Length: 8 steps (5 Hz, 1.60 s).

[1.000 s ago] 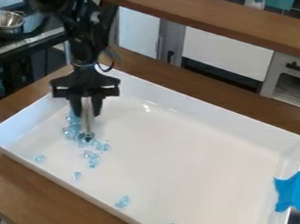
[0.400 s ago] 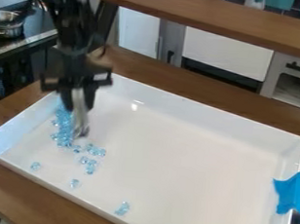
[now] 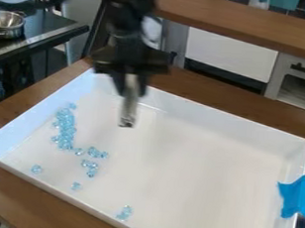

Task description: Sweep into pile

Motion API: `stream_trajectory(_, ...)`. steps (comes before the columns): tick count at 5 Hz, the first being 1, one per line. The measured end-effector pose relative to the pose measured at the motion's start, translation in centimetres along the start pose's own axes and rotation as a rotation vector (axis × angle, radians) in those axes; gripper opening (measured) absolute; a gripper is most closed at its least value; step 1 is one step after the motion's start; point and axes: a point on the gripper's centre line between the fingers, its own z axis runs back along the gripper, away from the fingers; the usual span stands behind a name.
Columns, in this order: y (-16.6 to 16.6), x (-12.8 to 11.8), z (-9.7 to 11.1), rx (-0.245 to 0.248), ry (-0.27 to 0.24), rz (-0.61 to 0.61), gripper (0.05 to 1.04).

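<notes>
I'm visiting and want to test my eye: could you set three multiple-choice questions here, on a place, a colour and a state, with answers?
1. Where is the slim silvery tool?
A) on the floor
B) in the black two-fingered claw
C) in a drawer

2. What colour are the small shiny beads?
A) light blue
B) red
C) black

3. How do they lie?
A) all in one heap
B) in one straight row
C) partly clumped, partly scattered

1 B: it hangs from the claw.
2 A: pale blue shows against the glossy white tray.
3 C: a cluster lies at left, strays nearer the camera.

Tray cut off — end effector seems blurred.
</notes>
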Motion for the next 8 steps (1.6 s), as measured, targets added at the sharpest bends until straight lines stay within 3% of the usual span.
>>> stream_trajectory(1, -4.0, -3.0, -0.7, -0.123, 0.036, -0.194, 0.368)
stream_trajectory(3, -10.0, -9.1, 0.0, -0.147, 0.124, -0.163, 0.368)
stream_trajectory(4, -11.0, -10.8, 0.2, -0.124, 0.158, -0.127, 0.368)
stream_trajectory(5, -11.6, -11.9, -0.3, -0.1, 0.132, -0.155, 0.368)
stream_trajectory(7, -9.6, -13.2, -3.7, -0.02, 0.117, -0.208, 0.368)
stream_trajectory(8, -8.4, -13.8, -4.0, -0.016, 0.115, -0.217, 0.368)
